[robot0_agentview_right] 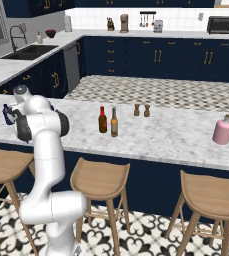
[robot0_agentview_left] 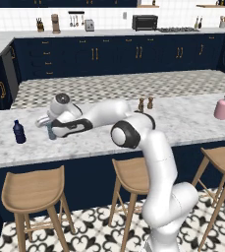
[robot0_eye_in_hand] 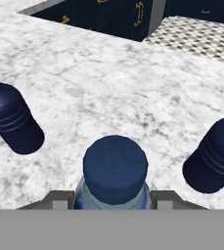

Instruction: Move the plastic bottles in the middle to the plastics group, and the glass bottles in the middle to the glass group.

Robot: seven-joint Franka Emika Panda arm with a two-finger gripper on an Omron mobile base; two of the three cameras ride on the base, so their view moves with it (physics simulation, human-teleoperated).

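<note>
At the left end of the marble bench (robot0_agentview_left: 192,123) a navy bottle (robot0_agentview_left: 19,132) stands upright, well left of the two shakers (robot0_agentview_left: 145,104) that mark the middle. Just right of it the hand (robot0_agentview_left: 50,129) hangs low over the bench, closed on the teal bottle (robot0_agentview_left: 51,131), which shows between the fingers with its base at or just above the marble; I cannot tell whether it touches. From the hand camera the teal bottle's (robot0_eye_in_hand: 112,188) dark blue cap sits dead centre between the fingertips (robot0_eye_in_hand: 55,199), with one navy bottle (robot0_eye_in_hand: 11,122) to one side and a second (robot0_eye_in_hand: 215,156) to the other, both apart from it and standing on the bench.

In the right base view the navy bottle (robot0_agentview_right: 6,114) peeks out beside the arm's hand. Left of the shakers (robot0_agentview_right: 141,110) and a little nearer the stools stand the red-capped brown bottle (robot0_agentview_right: 102,120) and, just beside it on the right, the amber bottle (robot0_agentview_right: 114,122), close but not touching. Well to the right of the shakers, near the bench's far end, stands the pink bottle (robot0_agentview_left: 223,108) alone, upright with its stopper on.
</note>
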